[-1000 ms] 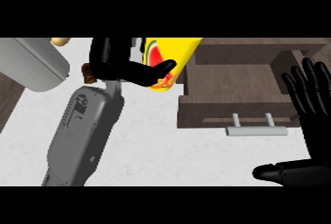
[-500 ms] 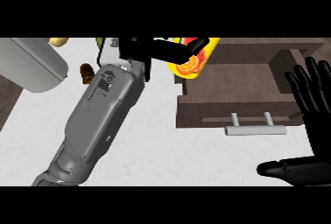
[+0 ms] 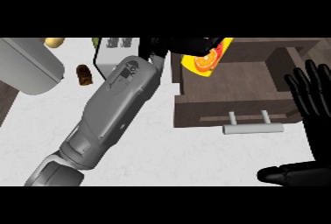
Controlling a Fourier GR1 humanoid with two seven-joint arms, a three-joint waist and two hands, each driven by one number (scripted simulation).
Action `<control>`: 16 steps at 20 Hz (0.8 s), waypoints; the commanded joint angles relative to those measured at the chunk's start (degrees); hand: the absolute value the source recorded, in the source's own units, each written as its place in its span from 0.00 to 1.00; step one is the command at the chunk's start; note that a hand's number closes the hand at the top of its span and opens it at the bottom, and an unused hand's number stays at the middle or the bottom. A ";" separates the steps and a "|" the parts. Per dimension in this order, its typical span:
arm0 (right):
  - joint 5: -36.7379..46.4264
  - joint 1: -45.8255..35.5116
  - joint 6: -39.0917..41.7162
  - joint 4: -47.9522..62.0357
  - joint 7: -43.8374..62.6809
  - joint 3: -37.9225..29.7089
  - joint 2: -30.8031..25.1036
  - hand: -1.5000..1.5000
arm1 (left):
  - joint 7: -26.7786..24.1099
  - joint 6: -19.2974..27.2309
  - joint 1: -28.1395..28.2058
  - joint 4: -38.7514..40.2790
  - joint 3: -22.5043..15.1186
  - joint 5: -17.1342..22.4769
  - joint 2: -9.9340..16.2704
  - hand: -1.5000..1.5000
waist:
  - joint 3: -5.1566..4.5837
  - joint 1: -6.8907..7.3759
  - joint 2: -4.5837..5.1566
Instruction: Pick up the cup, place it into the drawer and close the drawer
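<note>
My left hand point(image 3: 184, 45) is curled round a yellow cup point(image 3: 205, 61) with an orange-slice print and holds it over the back left of the open brown drawer point(image 3: 239, 103). The cup is tilted, and its upper part is hidden by the fingers. The drawer stands pulled out, its grey handle point(image 3: 252, 127) facing me. My right hand point(image 3: 311, 98) shows at the right edge, fingers straight and pointing up, beside the drawer's right wall, holding nothing.
A large grey rounded appliance point(image 3: 29, 65) fills the upper left. A small brown object point(image 3: 83, 75) and a pale yellow item point(image 3: 54, 42) lie near it. A white boxy object point(image 3: 110, 50) sits behind my left forearm. White counter point(image 3: 168, 153) spreads below.
My left arm has swung right and forward, carrying the cup from beside the drawer to above its inside. The right hand has stayed where it was.
</note>
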 commanded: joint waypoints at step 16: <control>-0.57 0.63 2.31 1.18 -2.88 1.39 0.43 0.00 | -3.99 4.76 -7.44 17.64 -19.47 13.60 -0.02 1.00 | 0.07 -3.43 0.71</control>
